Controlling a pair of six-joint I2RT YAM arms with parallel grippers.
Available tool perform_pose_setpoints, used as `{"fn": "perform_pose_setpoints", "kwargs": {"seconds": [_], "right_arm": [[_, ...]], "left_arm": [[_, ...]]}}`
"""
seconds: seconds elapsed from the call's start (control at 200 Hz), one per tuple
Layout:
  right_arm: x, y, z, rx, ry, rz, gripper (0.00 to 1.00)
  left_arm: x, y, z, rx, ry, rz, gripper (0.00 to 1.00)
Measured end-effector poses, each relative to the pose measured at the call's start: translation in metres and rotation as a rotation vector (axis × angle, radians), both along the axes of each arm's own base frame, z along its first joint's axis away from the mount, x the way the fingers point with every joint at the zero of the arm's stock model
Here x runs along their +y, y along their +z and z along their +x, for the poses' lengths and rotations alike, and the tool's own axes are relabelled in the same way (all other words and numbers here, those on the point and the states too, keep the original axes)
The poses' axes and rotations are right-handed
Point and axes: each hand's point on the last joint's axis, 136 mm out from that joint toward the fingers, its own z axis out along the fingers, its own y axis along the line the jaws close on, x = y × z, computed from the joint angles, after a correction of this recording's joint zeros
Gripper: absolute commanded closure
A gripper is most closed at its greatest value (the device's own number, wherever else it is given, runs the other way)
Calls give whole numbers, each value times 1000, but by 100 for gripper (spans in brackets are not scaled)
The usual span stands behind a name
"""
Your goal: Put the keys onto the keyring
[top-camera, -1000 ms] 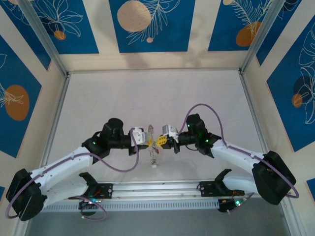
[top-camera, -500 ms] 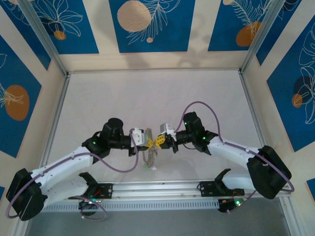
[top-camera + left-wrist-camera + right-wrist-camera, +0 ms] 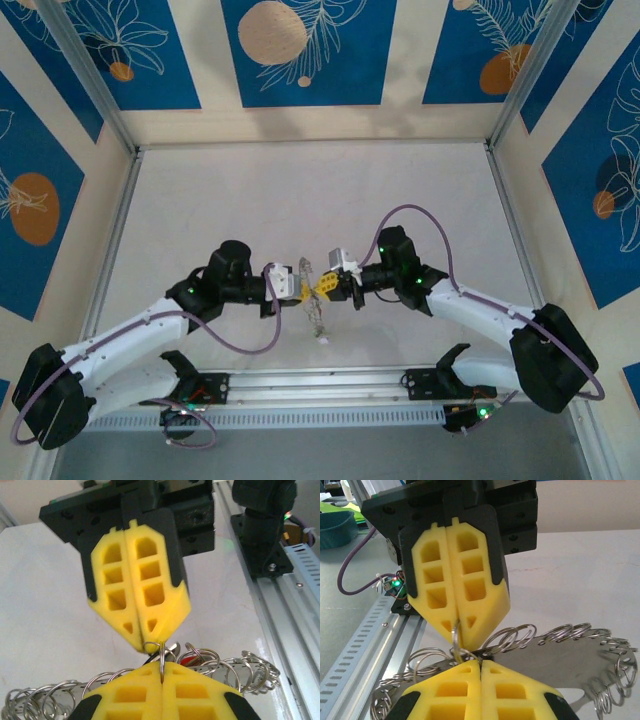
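The left pincer and right pincer meet tip to tip over the near middle of the table. Both are clamped on the thin keyring between them, beside a ring-strung metal strip.

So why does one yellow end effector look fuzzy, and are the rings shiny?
Left wrist view: the right end effector is slightly smeared along its left edge. Right wrist view: the left end effector is crisp, and the metal rings glint white. Top external view: evenly lit, rings too tiny to see.
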Motion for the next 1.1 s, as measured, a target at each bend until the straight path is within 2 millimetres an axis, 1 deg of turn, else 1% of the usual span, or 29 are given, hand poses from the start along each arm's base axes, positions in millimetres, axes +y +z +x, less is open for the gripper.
{"fn": "perform_pose_setpoints", "kwargs": {"seconds": [0.235, 0.295, 0.345, 0.445, 0.585, 0.715, 0.755, 0.85, 0.96, 1.1], "right_arm": [[-1, 2, -1, -2, -2, 2, 100], [-1, 2, 0, -4, -6, 1, 88], [-1, 1, 2, -4, -16, -4, 81], [-1, 0, 5, -11, -34, -10, 78], [-3, -7, 6, -10, -50, -16, 69], [-7, -21, 1, 6, -52, -29, 68], [-8, -25, 0, 14, -52, -36, 66], [-8, -26, -2, 12, -48, -36, 65], [-6, -25, -3, -2, -36, -30, 71], [-2, -30, -7, -7, -14, -38, 71]], "left_arm": [[5, -8, 6, -6, 39, 48, 100], [6, -10, 6, -6, 46, 59, 100], [7, -10, 7, -7, 50, 61, 100], [7, -10, 7, -8, 52, 62, 100], [6, -9, 7, -11, 50, 59, 100], [5, -7, 7, -12, 46, 55, 100], [5, -6, 6, -15, 39, 52, 100], [4, -2, 3, -16, 19, 43, 100], [3, 2, -4, -27, -24, 26, 100], [3, 2, -12, -36, -74, 21, 100]]}}
